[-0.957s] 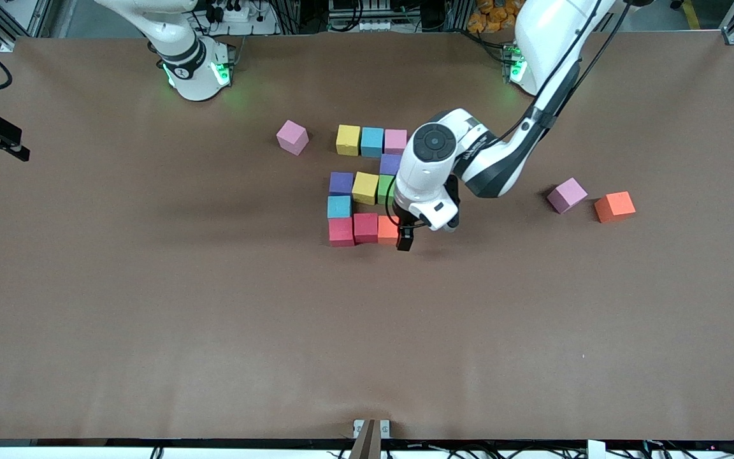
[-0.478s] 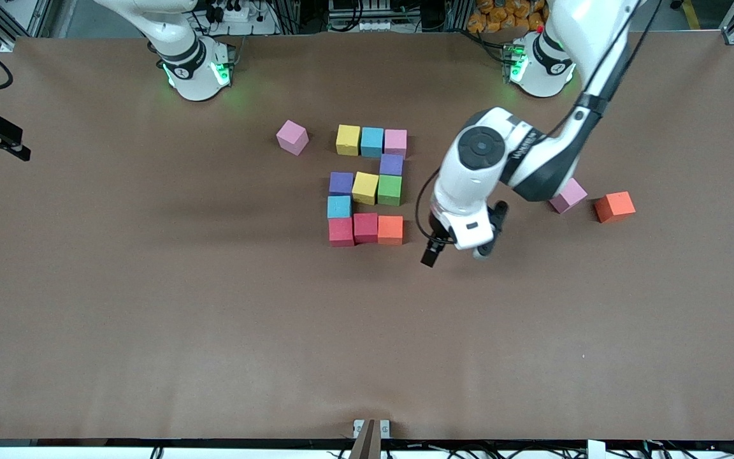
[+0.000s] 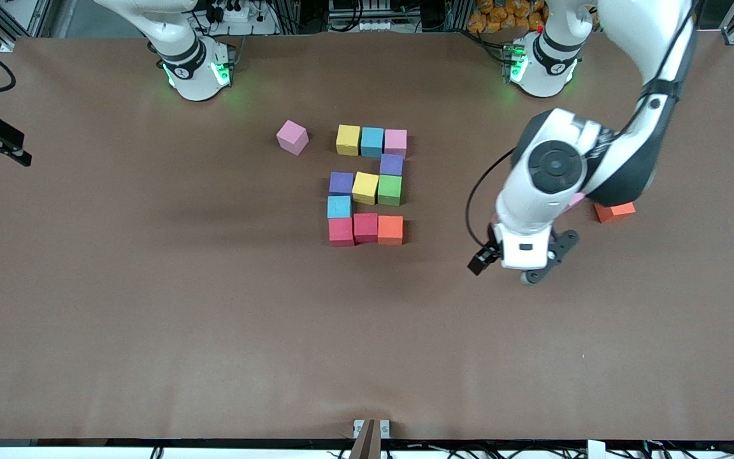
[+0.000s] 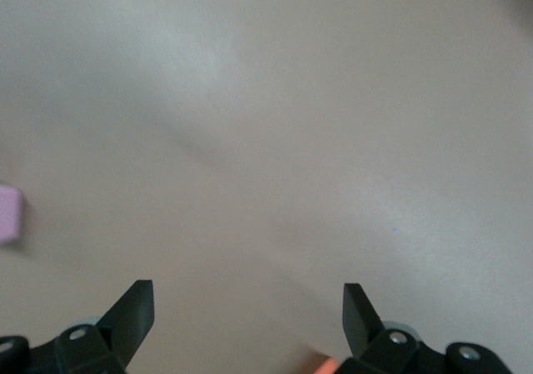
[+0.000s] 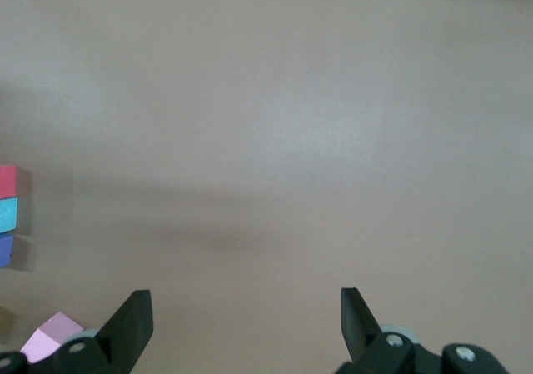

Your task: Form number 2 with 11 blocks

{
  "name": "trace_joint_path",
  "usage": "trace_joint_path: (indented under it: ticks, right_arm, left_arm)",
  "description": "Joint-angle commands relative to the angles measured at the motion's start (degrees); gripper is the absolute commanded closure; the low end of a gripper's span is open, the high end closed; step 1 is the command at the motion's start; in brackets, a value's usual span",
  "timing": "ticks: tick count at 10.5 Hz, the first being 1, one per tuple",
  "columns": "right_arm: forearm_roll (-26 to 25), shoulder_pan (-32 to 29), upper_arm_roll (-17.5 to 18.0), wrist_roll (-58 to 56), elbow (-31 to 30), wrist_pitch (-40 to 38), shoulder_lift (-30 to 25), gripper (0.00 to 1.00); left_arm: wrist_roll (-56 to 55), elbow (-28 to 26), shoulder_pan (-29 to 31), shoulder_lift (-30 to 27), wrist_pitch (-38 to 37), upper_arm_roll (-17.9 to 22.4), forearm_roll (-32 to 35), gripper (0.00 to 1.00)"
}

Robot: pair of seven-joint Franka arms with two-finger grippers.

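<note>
Eleven blocks form the number 2 [image 3: 366, 186] mid-table. Its rows run from a yellow block [image 3: 348, 139] at the top to an orange block [image 3: 390, 229] at the bottom corner. My left gripper [image 3: 512, 271] [image 4: 248, 286] is open and holds nothing. It hangs over bare table between the figure and two loose blocks. One is an orange block [image 3: 615, 211], part-covered by the arm, and the other a pink block [image 4: 7, 214]. My right gripper [image 5: 246, 295] waits open and empty over bare table.
A loose pink block [image 3: 292, 137] lies beside the figure's top row, toward the right arm's end. The left arm's body [image 3: 555, 169] covers most of the pink block near the orange one. Brown table [image 3: 214, 331] stretches wide between the figure and the front camera.
My left arm has swung away from the figure's orange corner block toward its own end of the table, gripper open and empty throughout. The right arm has not moved.
</note>
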Motion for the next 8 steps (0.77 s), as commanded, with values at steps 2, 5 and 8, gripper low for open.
trace_joint_path:
  ticks: [2, 5, 8]
  right_arm:
    - [0.7, 0.32, -0.59, -0.49, -0.13, 0.44, 0.26, 0.0]
    - [0.61, -0.38, -0.76, -0.05, 0.48, -0.17, 0.26, 0.0]
    - [0.61, -0.83, -0.94, -0.14, 0.74, -0.17, 0.18, 0.0]
  left_arm:
    - [19.69, -0.47, 2.54, -5.55, -9.81, 0.83, 1.06, 0.0]
    - [33.85, 1.01, 5.8, -8.81, -13.15, 0.74, 2.28, 0.0]
    - [42.57, 4.89, 8.44, -10.55, -18.26, 0.65, 1.06, 0.0]
